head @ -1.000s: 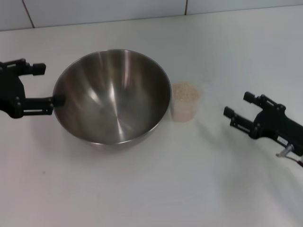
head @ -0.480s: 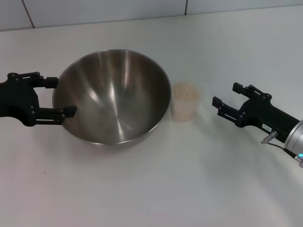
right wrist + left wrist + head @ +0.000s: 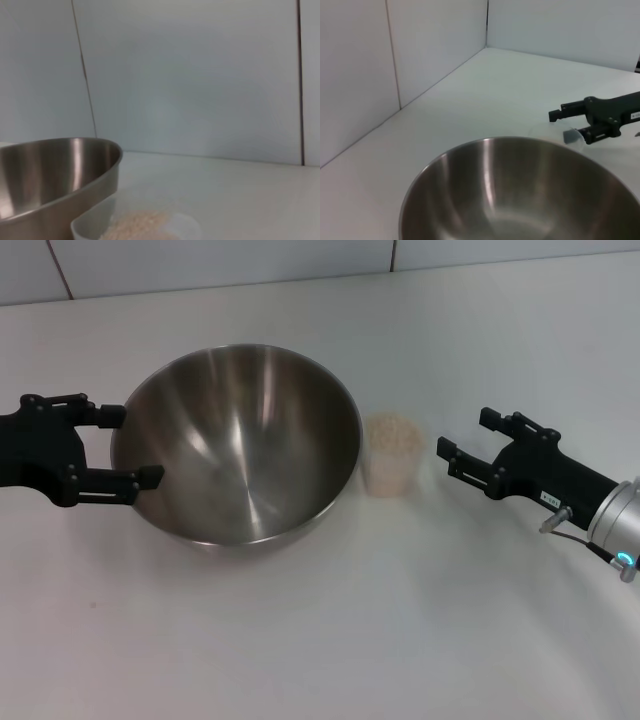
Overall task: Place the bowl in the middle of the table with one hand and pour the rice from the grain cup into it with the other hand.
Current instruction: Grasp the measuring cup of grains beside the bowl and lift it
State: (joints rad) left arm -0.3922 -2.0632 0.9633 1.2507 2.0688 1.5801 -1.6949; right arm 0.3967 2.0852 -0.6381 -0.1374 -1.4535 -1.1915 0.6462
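Observation:
The steel bowl (image 3: 240, 445) rests on the white table (image 3: 330, 640), left of centre. My left gripper (image 3: 135, 445) is open, one finger on either side of the bowl's left rim. Just right of the bowl stands the grain cup (image 3: 390, 465), upright and full of rice (image 3: 390, 433). A short gap to the cup's right, my right gripper (image 3: 464, 433) is open and pointing at it. The left wrist view looks over the bowl (image 3: 520, 200) to the right gripper (image 3: 565, 125) beyond. In the right wrist view, the bowl (image 3: 50, 175) and the cup (image 3: 90, 222) with rice (image 3: 135, 222) are close ahead.
A white tiled wall (image 3: 220, 260) runs along the table's far edge. Bare tabletop lies in front of the bowl and behind the cup.
My right gripper has moved left, nearer the cup. My left gripper moved right until its fingers straddled the bowl's rim, then held still. Bowl and cup have not moved.

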